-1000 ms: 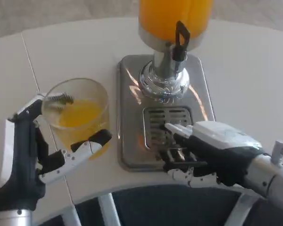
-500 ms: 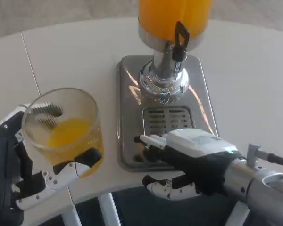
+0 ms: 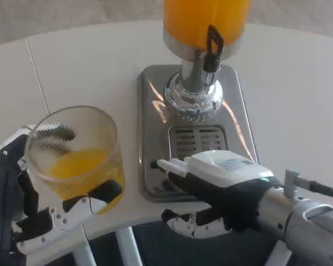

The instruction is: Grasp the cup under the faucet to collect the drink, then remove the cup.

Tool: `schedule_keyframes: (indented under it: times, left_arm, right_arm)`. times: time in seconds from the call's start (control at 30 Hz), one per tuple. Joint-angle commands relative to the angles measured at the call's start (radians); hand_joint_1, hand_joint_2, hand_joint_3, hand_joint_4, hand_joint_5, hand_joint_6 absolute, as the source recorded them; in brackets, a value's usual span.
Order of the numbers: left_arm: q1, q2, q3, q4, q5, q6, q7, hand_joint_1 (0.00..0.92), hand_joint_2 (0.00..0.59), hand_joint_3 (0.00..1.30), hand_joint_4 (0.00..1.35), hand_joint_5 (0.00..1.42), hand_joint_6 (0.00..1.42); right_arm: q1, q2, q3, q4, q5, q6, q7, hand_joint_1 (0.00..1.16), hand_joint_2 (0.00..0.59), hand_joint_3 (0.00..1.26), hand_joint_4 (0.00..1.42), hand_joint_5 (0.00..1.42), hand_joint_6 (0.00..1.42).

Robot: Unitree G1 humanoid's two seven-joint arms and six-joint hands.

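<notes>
While the left hand (image 3: 22, 205) grips the clear glass cup (image 3: 75, 152) of orange juice, tilted, at near left, clear of the steel drip tray (image 3: 152, 138). Right hand (image 3: 216, 185) hovers at the tray's near edge, fingers apart, holding nothing.

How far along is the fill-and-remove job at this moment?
Filling looks done: the cup holds orange drink. Removal is in hand: the left hand grips the cup left of the dispenser tray, away from the faucet. The right hand holds nothing. Nothing obvious remains.
</notes>
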Motion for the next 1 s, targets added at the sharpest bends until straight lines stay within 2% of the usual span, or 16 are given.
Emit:
schedule_keyframes:
  times: [0.03,0.33,0.5,1.0]
  left_arm:
    - [0.004,-0.014,-0.006,-0.042,0.004,-0.047,-0.008,0.494,0.083,0.98,1.12,1.34,1.42]
    - [0.009,-0.017,-0.002,-0.051,0.014,-0.058,-0.032,0.493,0.085,0.98,1.12,1.34,1.42]
    - [0.011,-0.019,-0.006,-0.052,0.024,-0.066,-0.044,0.493,0.085,0.98,1.12,1.34,1.42]
    - [0.018,-0.030,-0.025,-0.073,0.046,-0.062,-0.069,0.493,0.085,0.98,1.12,1.34,1.42]
  right_arm:
    - [0.017,0.010,0.001,-0.026,-0.026,0.011,0.017,0.42,0.532,0.00,0.00,0.00,0.00]
    - [0.040,0.019,-0.006,-0.049,-0.056,0.005,0.016,0.43,0.531,0.00,0.00,0.00,0.00]
    - [0.062,0.008,-0.010,-0.071,-0.085,-0.006,0.016,0.43,0.531,0.00,0.00,0.00,0.00]
    - [0.134,0.003,-0.060,-0.125,-0.113,-0.023,0.025,0.43,0.534,0.00,0.00,0.00,0.00]
